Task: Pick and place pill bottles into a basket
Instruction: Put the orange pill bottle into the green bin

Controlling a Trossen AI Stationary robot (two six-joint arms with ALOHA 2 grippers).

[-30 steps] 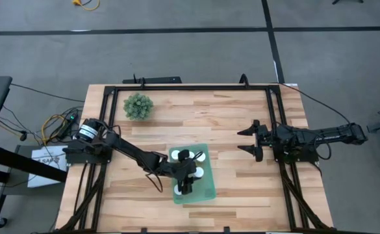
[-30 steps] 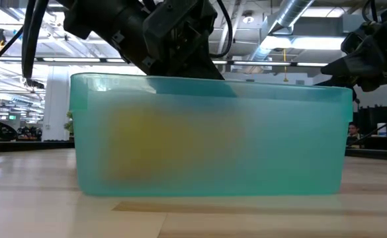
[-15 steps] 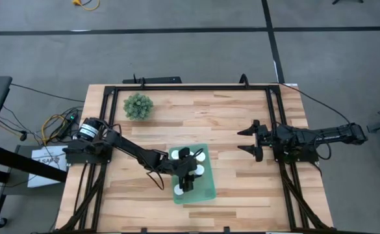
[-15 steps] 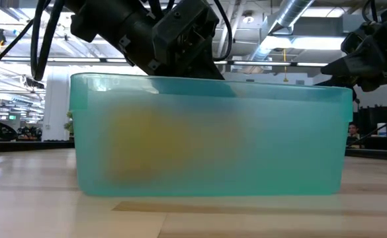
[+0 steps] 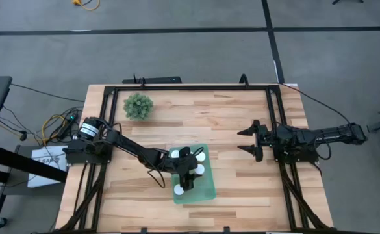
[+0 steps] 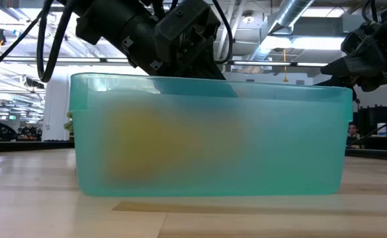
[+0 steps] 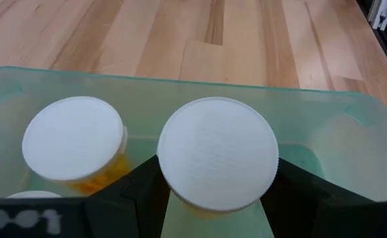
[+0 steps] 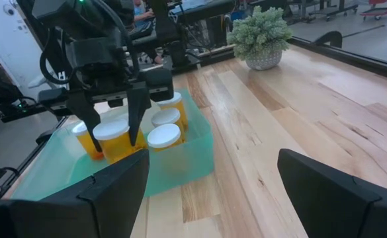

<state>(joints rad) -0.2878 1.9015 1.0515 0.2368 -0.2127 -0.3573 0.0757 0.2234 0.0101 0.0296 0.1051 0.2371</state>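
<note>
The teal basket (image 5: pixel 206 190) lies near the table's front middle and fills the low view (image 6: pixel 210 135). Several orange pill bottles with white caps (image 5: pixel 202 156) stand inside it on their bases; they also show in the right wrist view (image 8: pixel 165 136). My left gripper (image 5: pixel 188 184) reaches down into the basket and is shut on one pill bottle (image 7: pixel 217 157). My right gripper (image 5: pixel 243 141) is open and empty, level above the table at the right, pointing toward the basket. My left gripper has the bottle's white cap (image 7: pixel 217 157) between its two fingers (image 7: pixel 143 192), one on each side of the cap's rim. The fingers come slanting down from the table's far left. The bottle stays upright inside the basket (image 8: pixel 116 147); whether its base touches the floor, I cannot tell.
A small bushy green plant (image 5: pixel 138 106) stands at the table's far left. A black frame (image 5: pixel 190 87) runs round the table. Bare wood lies between the basket and my right gripper.
My left gripper has moved a little toward the table's far edge inside the basket, with the bottle still between its fingers. A white cap at the basket's near left corner now shows more fully.
</note>
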